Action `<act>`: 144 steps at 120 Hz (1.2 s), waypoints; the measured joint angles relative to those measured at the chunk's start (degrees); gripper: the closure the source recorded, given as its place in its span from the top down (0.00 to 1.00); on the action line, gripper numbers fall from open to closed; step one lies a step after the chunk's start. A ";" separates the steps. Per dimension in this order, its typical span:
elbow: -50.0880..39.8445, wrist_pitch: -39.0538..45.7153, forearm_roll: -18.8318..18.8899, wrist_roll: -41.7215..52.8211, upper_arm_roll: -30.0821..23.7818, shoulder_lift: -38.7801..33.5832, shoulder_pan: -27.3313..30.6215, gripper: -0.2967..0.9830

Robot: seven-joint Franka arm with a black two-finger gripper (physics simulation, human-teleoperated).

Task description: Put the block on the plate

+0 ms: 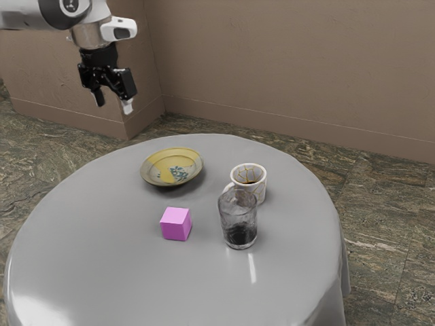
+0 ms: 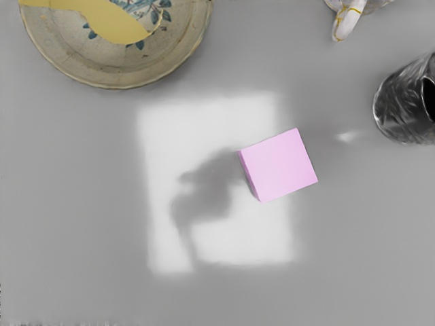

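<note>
High at the exterior view's upper left, my gripper point(image 1: 114, 103) hangs in the air with its two fingers apart and nothing between them. The pink block point(image 1: 176, 224) rests on the grey table, in front of the plate in the exterior view. In the wrist view the block point(image 2: 279, 165) lies below my hand, slightly rotated, with bare tabletop around it. A yellow and cream plate point(image 1: 172, 167) with a blue-green floral pattern sits nearer the table's far edge; the wrist view has part of the plate point(image 2: 119, 66) too.
Right of the block in the exterior view stands a clear glass point(image 1: 238, 221) with dark contents. Close behind it is a white mug point(image 1: 249, 182) with gold lines. The round table point(image 1: 102, 238) has a grey cloth; a brown wall rises beyond.
</note>
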 joint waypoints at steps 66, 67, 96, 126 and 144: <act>-7.30 7.38 4.64 10.42 -6.00 3.26 0.12 0.77; -7.70 7.81 4.67 10.92 -6.00 3.27 0.15 0.77; -14.82 19.88 4.99 25.13 -7.63 5.83 0.08 0.77; -21.85 30.34 5.74 38.99 -10.28 7.79 0.12 0.77; -25.41 35.44 5.88 45.75 -10.33 9.45 0.26 0.77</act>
